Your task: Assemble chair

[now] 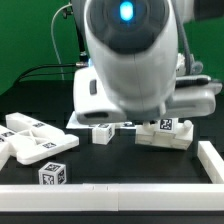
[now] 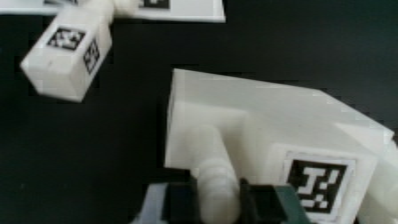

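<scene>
My gripper [image 2: 215, 203] is pinched on a slim white post [image 2: 214, 178] that sits against a chunky white panel [image 2: 267, 115] of the chair (its tag shows just beside my finger). That panel is toward the exterior view's right, held up off the black table [image 1: 120, 165]. A short tagged leg [image 2: 68, 55] lies near it, not touching. More chair pieces [image 1: 35, 142] are clustered at the exterior view's left, and a small tagged block [image 1: 52, 173] sits nearer, just inside the white rail [image 1: 120, 189].
</scene>
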Motion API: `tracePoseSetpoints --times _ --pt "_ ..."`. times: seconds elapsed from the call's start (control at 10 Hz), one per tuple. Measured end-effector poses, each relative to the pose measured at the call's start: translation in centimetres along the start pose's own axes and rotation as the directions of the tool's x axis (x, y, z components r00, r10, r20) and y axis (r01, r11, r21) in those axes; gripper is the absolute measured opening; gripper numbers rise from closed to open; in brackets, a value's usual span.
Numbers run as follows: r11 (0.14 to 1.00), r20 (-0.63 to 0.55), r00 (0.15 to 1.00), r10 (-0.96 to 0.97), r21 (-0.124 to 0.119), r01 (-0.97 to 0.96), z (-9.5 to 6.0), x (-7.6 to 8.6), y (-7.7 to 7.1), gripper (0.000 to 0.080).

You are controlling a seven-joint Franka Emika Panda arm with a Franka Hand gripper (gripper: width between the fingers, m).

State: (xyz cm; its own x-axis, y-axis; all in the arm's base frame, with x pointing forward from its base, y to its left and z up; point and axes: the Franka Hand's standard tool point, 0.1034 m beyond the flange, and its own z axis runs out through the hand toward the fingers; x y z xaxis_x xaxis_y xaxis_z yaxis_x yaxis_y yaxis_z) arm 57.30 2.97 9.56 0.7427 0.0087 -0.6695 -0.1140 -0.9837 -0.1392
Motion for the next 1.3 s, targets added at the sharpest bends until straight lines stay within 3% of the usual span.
tracePoseSetpoints --times 0.1,0.2,0.4,0.7,0.9,1.0,1.1,1.3 --pt "1.0 -0.1 0.995 -0.008 -0.008 0.008 -1.1 -1.1 -0.1 0.01" --pt "1.0 -0.146 0.989 -0.004 -0.012 0.003 -0.6 -1.7 0.0 0.01" --pt "1.0 -0.295 0.956 0.005 -0.011 -0.008 0.0 -0.1 -0.5 0.01" --pt "1.0 -0.457 0.89 -0.005 -0.02 -0.005 -0.9 0.2 -0.5 0.01" --pt "0.999 -0.586 0.809 -0.035 -0.036 0.017 -4.4 -0.5 -0.4 0.01" --pt "0.997 -0.659 0.749 -0.07 -0.062 0.039 -5.7 -0.8 -0.3 0.01" --pt "0.996 -0.72 0.689 -0.086 -0.078 0.042 -5.8 -0.7 -0.1 0.01" --pt "0.996 -0.715 0.694 -0.087 -0.081 0.042 -5.0 -0.8 -0.1 0.01"
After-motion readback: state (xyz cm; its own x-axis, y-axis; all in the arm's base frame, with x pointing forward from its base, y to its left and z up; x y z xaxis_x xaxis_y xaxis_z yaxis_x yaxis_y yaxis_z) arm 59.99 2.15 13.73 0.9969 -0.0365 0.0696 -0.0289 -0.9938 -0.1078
